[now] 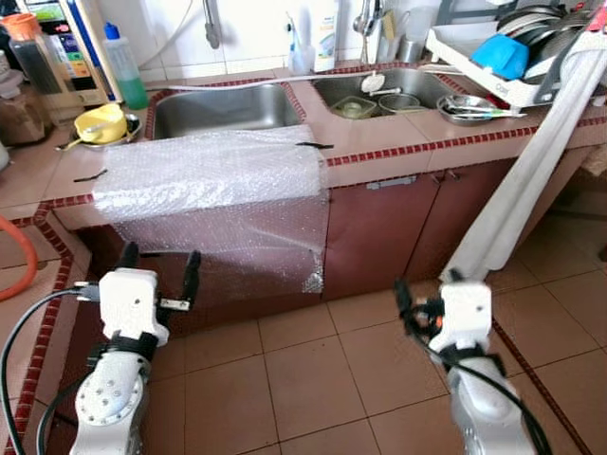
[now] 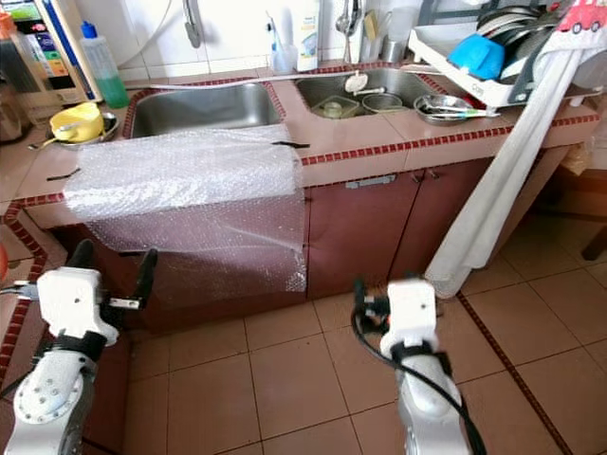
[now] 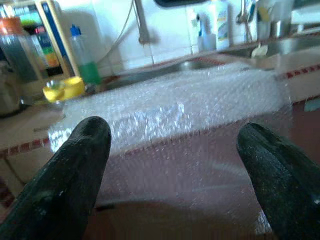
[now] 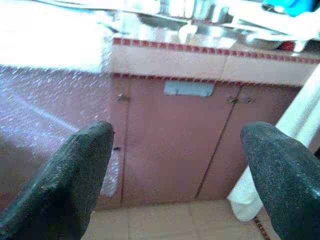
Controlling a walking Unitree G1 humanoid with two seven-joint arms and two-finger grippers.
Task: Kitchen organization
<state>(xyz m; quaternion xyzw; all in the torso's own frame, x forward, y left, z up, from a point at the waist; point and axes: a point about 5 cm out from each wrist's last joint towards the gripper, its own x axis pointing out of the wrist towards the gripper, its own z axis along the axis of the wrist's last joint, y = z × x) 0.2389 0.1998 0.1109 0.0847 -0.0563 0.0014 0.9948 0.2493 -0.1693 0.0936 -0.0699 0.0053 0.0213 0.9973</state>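
A sheet of bubble wrap [image 1: 213, 175] lies taped on the tiled counter [image 1: 389, 137] in front of the left sink [image 1: 223, 109] and hangs down over the cabinet front. The right sink [image 1: 379, 90] holds a few dishes. A yellow bowl [image 1: 100, 123] and a green bottle [image 1: 123, 66] stand left of the sinks. My left gripper [image 1: 159, 265] is open, low in front of the hanging bubble wrap [image 3: 175, 105] and apart from it. My right gripper [image 1: 427, 294] is open too, facing the red cabinet doors [image 4: 175, 145], holding nothing.
A dish rack [image 1: 512, 57] with a blue bowl and plates stands at the counter's right end. A long white cloth [image 1: 522, 180] hangs from it down to the tiled floor [image 1: 313, 370]. The counter turns a corner at my left, close to the left arm.
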